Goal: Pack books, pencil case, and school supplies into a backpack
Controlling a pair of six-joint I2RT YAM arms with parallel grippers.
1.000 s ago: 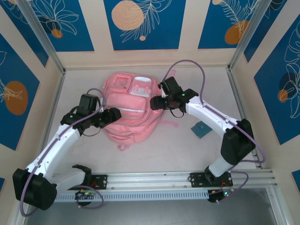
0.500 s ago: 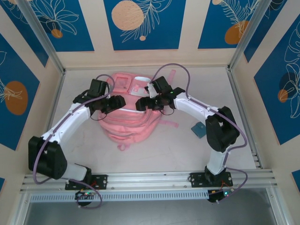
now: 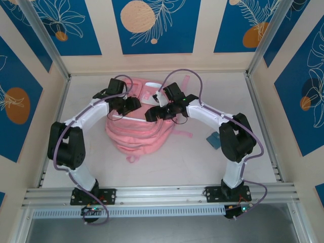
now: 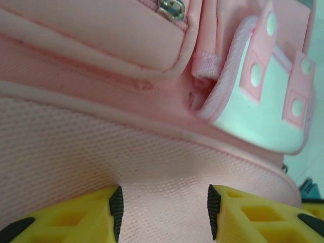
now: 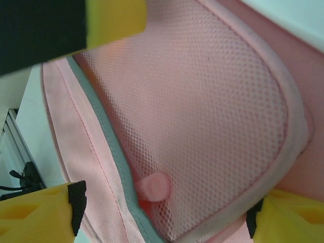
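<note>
The pink backpack point(image 3: 136, 136) lies flat in the middle of the table with both grippers on its far half. My left gripper point(image 3: 132, 105) presses down on its pink weave point(image 4: 101, 152). The yellow fingers point(image 4: 76, 217) of this gripper point(image 4: 162, 210) stand apart, fabric bulging between the pads. My right gripper point(image 3: 152, 114) is wide open over the mesh side pocket point(image 5: 202, 101), one finger point(image 5: 40, 210) on each side of that gripper point(image 5: 164, 207). A small pink round piece point(image 5: 154, 186) sits inside the mesh. The pencil case is out of view. I cannot tell whether the small flat blue item point(image 3: 215, 139) is one of the books.
The flat blue item lies on the table right of the backpack, beside my right arm's elbow point(image 3: 235, 136). A pink strap point(image 3: 183, 134) trails toward it. Panelled walls close in the table on three sides. A black and yellow gripper part point(image 5: 76, 25) hangs close above the mesh pocket.
My left arm has swung from the backpack's left side up onto its far half, and its jaws have narrowed. My right gripper has shifted left over the backpack.
</note>
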